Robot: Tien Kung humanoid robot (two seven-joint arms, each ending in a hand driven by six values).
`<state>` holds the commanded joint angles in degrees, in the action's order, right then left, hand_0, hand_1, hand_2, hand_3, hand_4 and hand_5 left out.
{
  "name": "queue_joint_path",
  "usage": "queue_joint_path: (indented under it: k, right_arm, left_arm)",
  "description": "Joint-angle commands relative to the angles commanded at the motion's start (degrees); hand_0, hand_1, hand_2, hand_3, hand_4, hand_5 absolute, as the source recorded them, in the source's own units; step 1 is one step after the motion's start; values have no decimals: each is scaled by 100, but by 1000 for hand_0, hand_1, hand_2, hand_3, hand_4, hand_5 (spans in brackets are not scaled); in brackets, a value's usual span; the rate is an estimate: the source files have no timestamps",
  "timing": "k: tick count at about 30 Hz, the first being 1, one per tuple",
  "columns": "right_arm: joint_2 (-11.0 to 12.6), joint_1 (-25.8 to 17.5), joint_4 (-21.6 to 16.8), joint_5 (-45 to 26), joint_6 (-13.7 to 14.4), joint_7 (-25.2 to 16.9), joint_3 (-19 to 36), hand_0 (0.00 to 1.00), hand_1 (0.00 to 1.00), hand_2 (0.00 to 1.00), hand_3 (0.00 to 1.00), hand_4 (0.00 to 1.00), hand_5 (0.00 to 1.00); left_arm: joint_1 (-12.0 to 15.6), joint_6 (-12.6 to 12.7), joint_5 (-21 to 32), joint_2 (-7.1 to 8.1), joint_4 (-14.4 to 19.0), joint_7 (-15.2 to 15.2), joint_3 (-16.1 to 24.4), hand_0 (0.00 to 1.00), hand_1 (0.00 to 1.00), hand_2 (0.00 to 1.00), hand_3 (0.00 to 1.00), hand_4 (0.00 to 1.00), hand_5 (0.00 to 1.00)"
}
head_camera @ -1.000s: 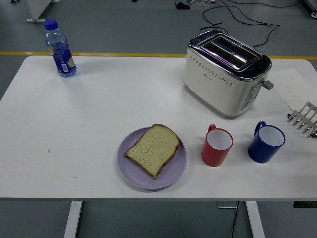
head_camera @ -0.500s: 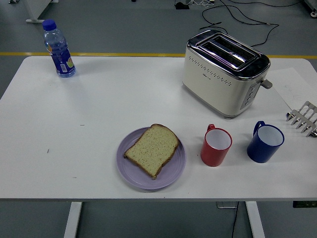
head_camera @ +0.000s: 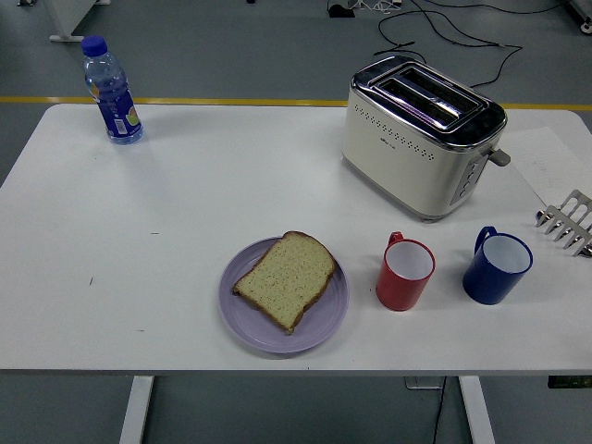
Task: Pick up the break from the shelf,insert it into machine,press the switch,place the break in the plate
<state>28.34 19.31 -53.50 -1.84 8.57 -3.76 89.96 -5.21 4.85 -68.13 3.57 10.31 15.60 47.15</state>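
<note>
A slice of bread [head_camera: 285,277] lies flat on a lilac plate [head_camera: 242,319] near the table's front edge, centre. The cream and chrome toaster [head_camera: 421,137] stands at the back right, both top slots empty, its lever [head_camera: 500,157] on the right end. A metal rack [head_camera: 568,222] sits at the right edge, only partly in frame and with nothing on it. Neither of my hands nor any arm shows in the head view.
A red mug [head_camera: 405,273] and a blue mug [head_camera: 497,266] stand in front of the toaster. A water bottle with a blue cap [head_camera: 111,91] is at the back left corner. A sheet of paper [head_camera: 555,165] lies right of the toaster.
Only a slight shift of the whole picture; no object has moved on the table.
</note>
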Motion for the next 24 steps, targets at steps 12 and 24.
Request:
queue_joint_path:
  k: [12, 24]
  right_arm:
    - [-41, -117, 60, -94, -109, 42, 37, 749, 689, 702, 638, 493, 318]
    - [-45, -104, 42, -167, -143, 41, 71, 745, 679, 693, 632, 489, 315]
  left_arm:
    - [-33, -2, 4, -1, 0, -6, -16, 654, 590, 597, 597, 324, 936]
    - [-69, 4, -1, -5, 0, -6, 19, 654, 589, 597, 596, 323, 935]
